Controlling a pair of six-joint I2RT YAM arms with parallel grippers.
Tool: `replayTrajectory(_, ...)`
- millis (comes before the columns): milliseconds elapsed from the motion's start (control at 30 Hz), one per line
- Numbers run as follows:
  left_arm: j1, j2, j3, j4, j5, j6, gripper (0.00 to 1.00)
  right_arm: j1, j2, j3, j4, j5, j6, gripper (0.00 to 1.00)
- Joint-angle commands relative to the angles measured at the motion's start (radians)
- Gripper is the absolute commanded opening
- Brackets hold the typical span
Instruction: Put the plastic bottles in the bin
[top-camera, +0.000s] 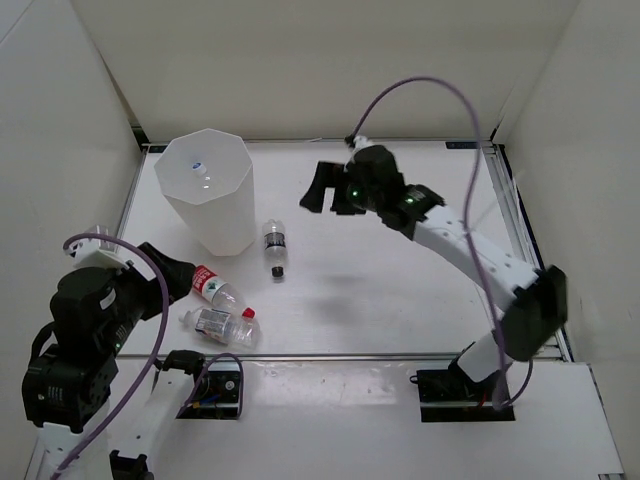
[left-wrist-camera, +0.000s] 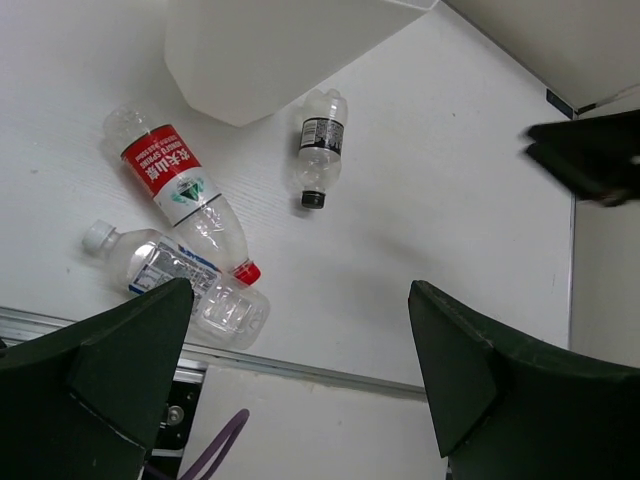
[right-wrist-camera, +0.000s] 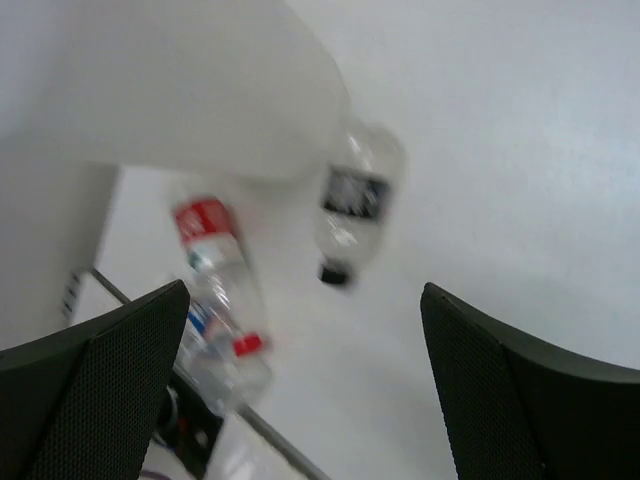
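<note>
Clear crinkled plastic bottles (top-camera: 275, 247) are laid on the white counter (top-camera: 400, 310) beside the white translucent faceted bin (top-camera: 215, 215). Light, soft, slippery handling is expected; mid-body grasping is advised. Left end effector (left-wrist-camera: 300, 290) and right end effector (right-wrist-camera: 305, 290) are released.

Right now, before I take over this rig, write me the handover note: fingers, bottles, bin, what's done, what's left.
Left gripper: fingers open, empty, over the near-left bottles.
Right gripper: fingers open, empty, raised to the right of the bin.
On the table: black-capped bottle beside the bin; red-labelled bottle and white-capped bottle close together near the front edge.
Done: unclear, bin's inside unreadable.
Left: bin those three.
</note>
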Motion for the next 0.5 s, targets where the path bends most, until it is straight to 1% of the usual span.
replayTrajectory(0,0.006,0.024,0.007,-0.067,-0.006,-0.059,1.0,-0.028,0.152,-0.046,-0.115,-0.265,0.014,1.0)
replayTrajectory(33,0.006,0.014,-0.005,-0.067,-0.006,-0.076,1.0,-0.019,0.174,-0.046,-0.115,-0.276,0.014,1.0)
replayTrajectory(133,0.006,-0.007,-0.014,-0.067,0.005,-0.1,1.0,0.006,0.27,-0.046,-0.041,-0.32,0.024,1.0)
replayTrajectory(367,0.006,-0.096,-0.105,-0.067,0.128,-0.16,1.0,0.015,0.551,0.196,-0.041,-0.374,0.046,1.0)
replayTrajectory(400,0.006,-0.117,-0.137,-0.067,0.158,-0.172,1.0,0.015,0.574,0.216,-0.041,-0.392,0.046,1.0)
replayTrajectory(467,0.006,-0.148,-0.166,-0.067,0.171,-0.194,1.0,0.015,0.627,0.262,-0.05,-0.402,0.058,1.0)
